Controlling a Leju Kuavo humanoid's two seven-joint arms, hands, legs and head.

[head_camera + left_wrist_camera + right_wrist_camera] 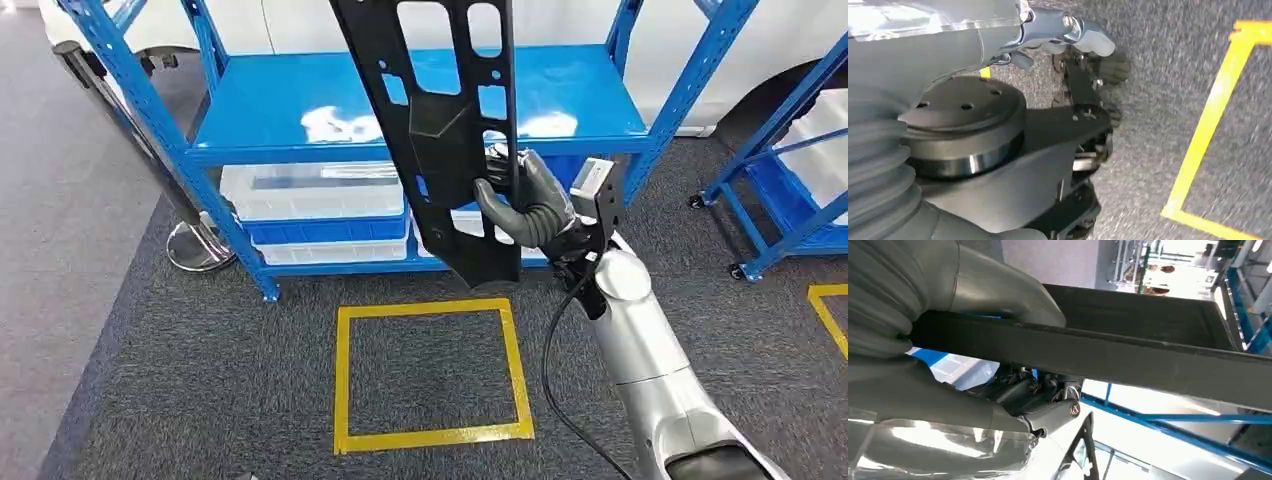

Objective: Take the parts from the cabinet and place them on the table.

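Note:
A long black plastic panel (440, 130) with several cut-outs stands nearly upright in front of the blue cabinet shelf (300, 100). My right hand (530, 205) grips it by its right edge, low on the panel, fingers wrapped through an opening. In the right wrist view the panel's edge (1128, 355) runs across the picture, and the right hand (923, 340) has its thumb clamped over it. My left hand (1088, 50) hangs over grey carpet with nothing seen in it; how its fingers lie is unclear.
A yellow taped square (430, 435) marks the carpet below the panel. Clear and blue bins (320, 190) sit on the cabinet's lower level. A post with a chrome base (200, 245) stands at the left, and a second blue rack (790, 190) at the right.

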